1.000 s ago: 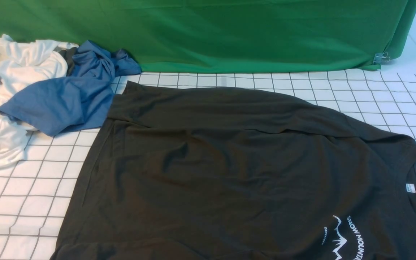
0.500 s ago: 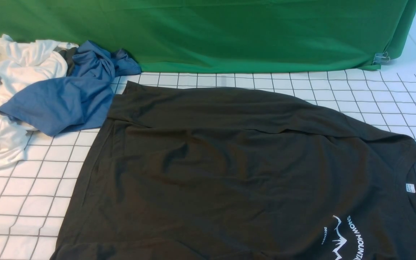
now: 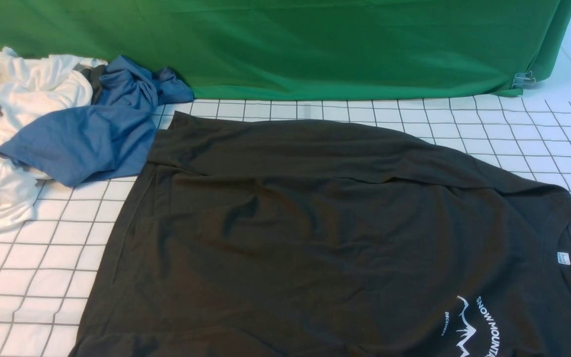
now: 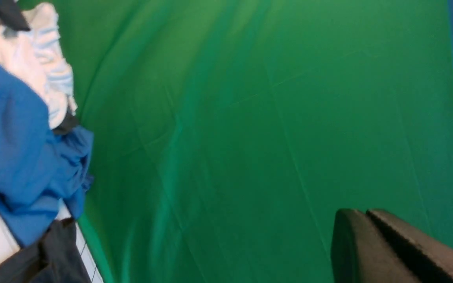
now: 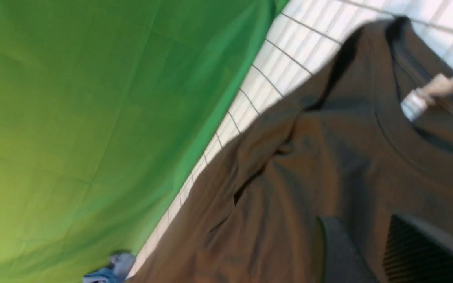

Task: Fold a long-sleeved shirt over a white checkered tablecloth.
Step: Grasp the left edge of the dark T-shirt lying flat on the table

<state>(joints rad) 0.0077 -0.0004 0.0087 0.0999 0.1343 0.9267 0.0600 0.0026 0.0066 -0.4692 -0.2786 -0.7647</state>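
You're between grasps: the dark charcoal cotton long-sleeved shirt (image 3: 315, 223) lies spread on the white checkered tablecloth (image 3: 513, 134), left gripper (image 4: 368, 214) closed and empty, right gripper (image 5: 362, 224) part-open and empty above it; next, likely pinch an edge.

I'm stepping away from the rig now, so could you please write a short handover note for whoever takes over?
Left gripper: shut, holding nothing.
Right gripper: open, empty, over the long-sleeved shirt near its collar.
Shirt lies spread, print up, on the white checkered tablecloth, collar toward the robot's right.
Done: far edge looks folded in.
Left: the remaining folds.
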